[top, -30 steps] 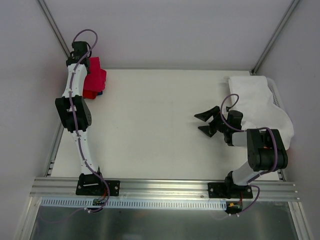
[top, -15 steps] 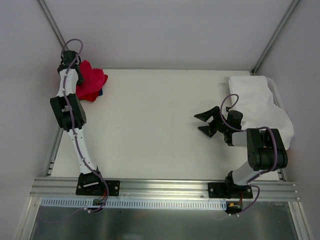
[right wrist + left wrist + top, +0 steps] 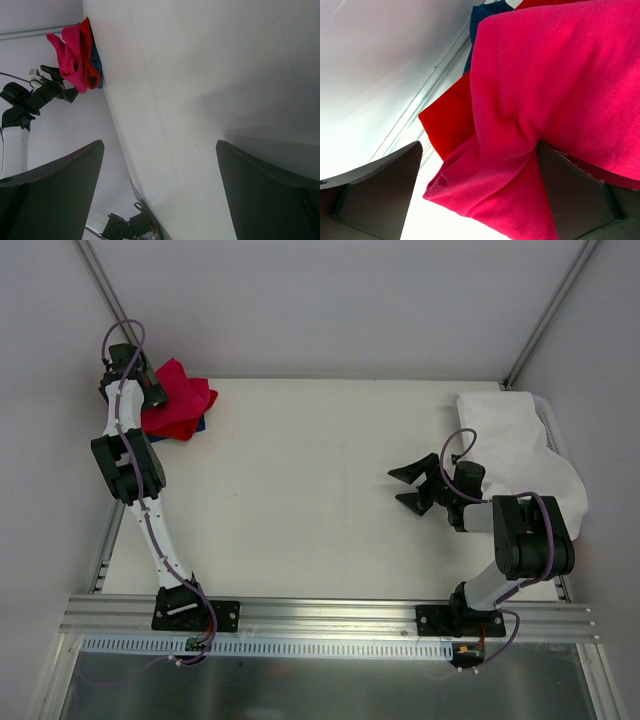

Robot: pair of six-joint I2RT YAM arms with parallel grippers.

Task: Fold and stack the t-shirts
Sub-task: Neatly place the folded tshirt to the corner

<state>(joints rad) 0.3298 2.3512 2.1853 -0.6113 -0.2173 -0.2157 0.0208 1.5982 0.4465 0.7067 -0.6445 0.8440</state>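
The t-shirts lie in a pile at the table's far left corner. A crimson-pink one (image 3: 182,390) is rumpled on top, a brighter red one (image 3: 168,424) is under it, and a blue one (image 3: 201,425) peeks out below. My left gripper (image 3: 150,392) stands open at the pile's left edge. In the left wrist view a loose corner of the crimson-pink shirt (image 3: 550,75) hangs between the wide-apart fingers (image 3: 380,185) of the left gripper (image 3: 479,150), with the red shirt (image 3: 447,122) and the blue shirt (image 3: 482,20) behind. My right gripper (image 3: 397,487) hovers open and empty over the right half of the table (image 3: 210,75).
A white cloth-lined bin (image 3: 520,450) sits at the table's right edge, behind the right arm. Grey walls close in at the back and left, right beside the pile. A metal rail (image 3: 330,615) runs along the near edge.
My left gripper has opened and let go of the crimson-pink shirt, which now rests rumpled on the pile. The left arm swung further left towards the wall. The right arm has not moved.
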